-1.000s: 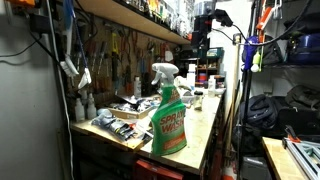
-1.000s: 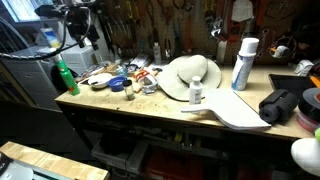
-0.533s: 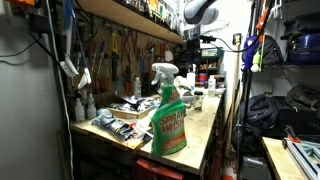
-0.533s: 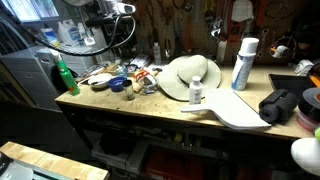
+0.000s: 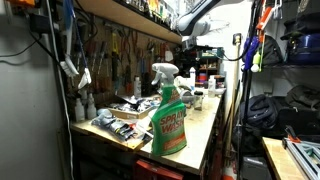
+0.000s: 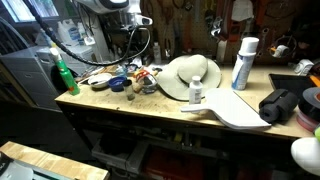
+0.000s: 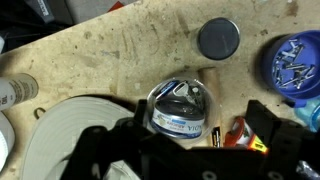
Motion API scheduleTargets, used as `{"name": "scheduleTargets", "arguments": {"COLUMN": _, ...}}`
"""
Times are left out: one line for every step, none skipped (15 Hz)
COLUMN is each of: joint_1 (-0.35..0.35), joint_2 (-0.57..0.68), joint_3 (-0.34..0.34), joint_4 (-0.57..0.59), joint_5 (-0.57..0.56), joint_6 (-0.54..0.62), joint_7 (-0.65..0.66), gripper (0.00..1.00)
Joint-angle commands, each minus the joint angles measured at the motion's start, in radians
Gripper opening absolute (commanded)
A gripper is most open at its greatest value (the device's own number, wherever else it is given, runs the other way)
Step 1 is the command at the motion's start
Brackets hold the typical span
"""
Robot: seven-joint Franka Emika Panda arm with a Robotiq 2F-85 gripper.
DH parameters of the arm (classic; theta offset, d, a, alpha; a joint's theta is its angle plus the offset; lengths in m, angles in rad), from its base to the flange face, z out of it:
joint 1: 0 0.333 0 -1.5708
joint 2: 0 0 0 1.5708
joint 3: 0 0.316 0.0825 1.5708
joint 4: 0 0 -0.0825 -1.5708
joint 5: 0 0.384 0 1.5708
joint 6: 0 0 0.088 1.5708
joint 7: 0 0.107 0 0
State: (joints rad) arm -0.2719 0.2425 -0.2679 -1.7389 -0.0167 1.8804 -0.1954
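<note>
Open clear tub point(image 7: 180, 108) sits on the worktop point(image 7: 110, 50) just beside the white hat point(image 7: 68, 128); I've just swung the arm in overhead, gripper point(image 7: 190, 135) spread wide and empty.

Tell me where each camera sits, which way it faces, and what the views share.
Exterior view: at one end of the workbench, looking along it past the green spray bottle; the arm shows at the far end.
Exterior view: in front of the bench, facing the tool wall; the arm reaches down at upper left.
Wrist view: looks down on the benchtop; the gripper frames a clear round container.
Shared: both exterior views show the bottle; the white hat shows from the front and the wrist.
</note>
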Motion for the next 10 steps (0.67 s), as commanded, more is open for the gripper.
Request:
{"name": "scheduleTargets", "arguments": {"joint_1": -0.014, "joint_2": 0.001, "joint_3": 0.013, "joint_4": 0.009, "joint_5": -0.001, "joint_6": -0.006, "joint_7": 0.002, "gripper": 1.0}}
{"name": "scheduleTargets", "arguments": {"joint_1": -0.013, "joint_2": -0.016, "joint_3": 0.021, "joint_4": -0.011, "joint_5": 0.038, "joint_6": 0.024, "joint_7": 0.012, "gripper": 1.0}}
{"name": "scheduleTargets", "arguments": {"joint_1": -0.02, "joint_2": -0.021, "joint_3": 0.028, "joint_4": -0.03, "joint_5": 0.069, "joint_6": 0.052, "joint_7": -0.022, "gripper": 1.0}}
{"name": "scheduleTargets", "arguments": {"joint_1": -0.029, "joint_2": -0.016, "joint_3": 0.036, "joint_4": -0.037, "joint_5": 0.087, "joint_6": 0.054, "joint_7": -0.092, "gripper": 1.0}}
{"name": "scheduleTargets", "arguments": {"joint_1": -0.043, "joint_2": -0.022, "joint_3": 0.043, "joint_4": -0.048, "joint_5": 0.114, "joint_6": 0.023, "joint_7": -0.183, "gripper": 1.0}}
{"name": "scheduleTargets", "arguments": {"joint_1": -0.051, "joint_2": -0.028, "joint_3": 0.047, "joint_4": -0.061, "joint_5": 0.129, "joint_6": 0.023, "joint_7": -0.241, "gripper": 1.0}}
{"name": "scheduleTargets", "arguments": {"joint_1": -0.059, "joint_2": -0.033, "joint_3": 0.046, "joint_4": -0.073, "joint_5": 0.123, "joint_6": 0.014, "joint_7": -0.308, "gripper": 1.0}}
{"name": "scheduleTargets", "arguments": {"joint_1": -0.066, "joint_2": -0.038, "joint_3": 0.045, "joint_4": -0.085, "joint_5": 0.113, "joint_6": 0.005, "joint_7": -0.371, "gripper": 1.0}}
{"name": "scheduleTargets", "arguments": {"joint_1": -0.071, "joint_2": -0.042, "joint_3": 0.044, "joint_4": -0.095, "joint_5": 0.097, "joint_6": -0.005, "joint_7": -0.429, "gripper": 1.0}}
{"name": "scheduleTargets", "arguments": {"joint_1": -0.077, "joint_2": -0.049, "joint_3": 0.044, "joint_4": -0.111, "joint_5": 0.087, "joint_6": -0.011, "joint_7": -0.488, "gripper": 1.0}}
